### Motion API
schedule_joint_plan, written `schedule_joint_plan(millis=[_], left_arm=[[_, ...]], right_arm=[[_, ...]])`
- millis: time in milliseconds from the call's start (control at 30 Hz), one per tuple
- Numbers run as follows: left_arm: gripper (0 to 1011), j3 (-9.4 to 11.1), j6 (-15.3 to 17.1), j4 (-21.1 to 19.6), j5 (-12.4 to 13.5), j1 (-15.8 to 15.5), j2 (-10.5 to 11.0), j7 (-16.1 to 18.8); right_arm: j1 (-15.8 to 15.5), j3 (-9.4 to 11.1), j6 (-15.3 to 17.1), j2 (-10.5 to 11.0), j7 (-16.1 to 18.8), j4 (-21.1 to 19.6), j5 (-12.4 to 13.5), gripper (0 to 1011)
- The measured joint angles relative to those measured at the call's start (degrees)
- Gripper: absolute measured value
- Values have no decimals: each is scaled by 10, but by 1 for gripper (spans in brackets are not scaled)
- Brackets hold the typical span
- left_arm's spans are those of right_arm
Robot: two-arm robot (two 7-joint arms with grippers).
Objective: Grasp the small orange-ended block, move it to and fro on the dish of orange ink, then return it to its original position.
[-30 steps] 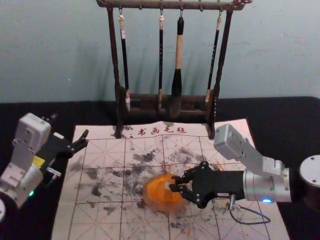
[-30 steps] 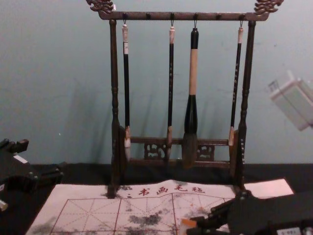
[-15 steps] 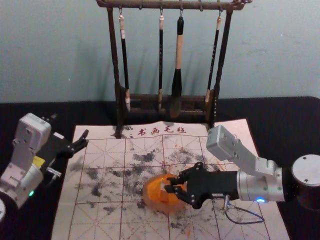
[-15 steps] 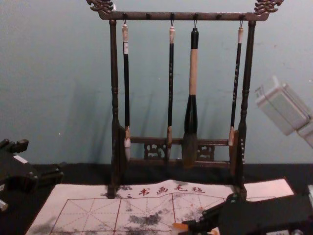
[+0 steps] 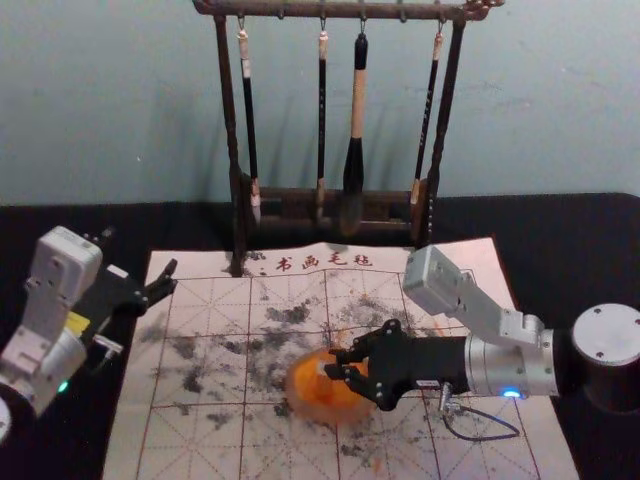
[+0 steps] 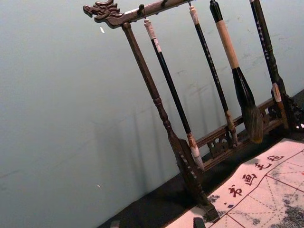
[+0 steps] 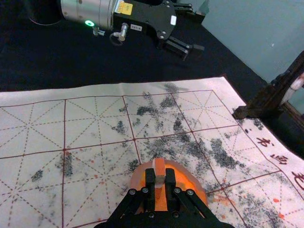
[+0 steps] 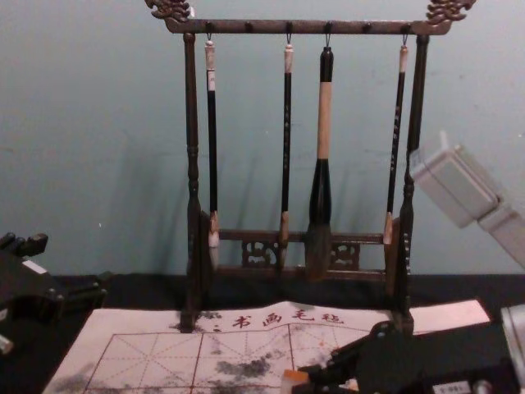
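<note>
Well, the right tool [image 5: 330, 364] is over the dish of orange ink [image 5: 322, 406], pinching the small orange-ended block [image 7: 159, 167] between its fingers; the block is above or on the dish, though whether it touches the ink I cannot tell. Meanwhile the left tool [image 5: 140, 254] is idle near the left edge of the mat [image 5: 205, 440], its fingers spread; four brushes hang from the dark rack [image 5: 228, 110] behind.

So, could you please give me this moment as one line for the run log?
right gripper: shut on orange-ended block | block: over dish of orange ink | left gripper: open, idle, near left edge of mat
</note>
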Motion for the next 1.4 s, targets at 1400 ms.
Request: schedule_joint_plan(millis=[1400], left_arm=[[1001, 0, 0, 0, 0, 0, 0, 0]], right_arm=[[-1, 23, 3, 9, -14, 12, -6, 93]])
